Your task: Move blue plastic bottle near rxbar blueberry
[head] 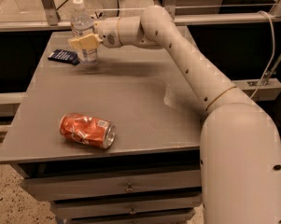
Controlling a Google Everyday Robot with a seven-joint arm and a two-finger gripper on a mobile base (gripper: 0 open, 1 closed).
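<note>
The blue plastic bottle [82, 28] is a clear, upright bottle with a white cap at the far left of the grey table [130, 101]. My gripper [84, 43] is opening around its middle, with a tan finger across the label. The rxbar blueberry [64, 56], a flat dark navy wrapper, lies on the table just left of the bottle's base. The bottle's bottom is at or just above the tabletop; I cannot tell if it touches.
A crushed orange can [87, 130] lies on its side near the table's front left. My white arm [186, 64] reaches across the table from the right. Drawers [126, 188] sit under the tabletop. A metal rail and glass stand behind the table.
</note>
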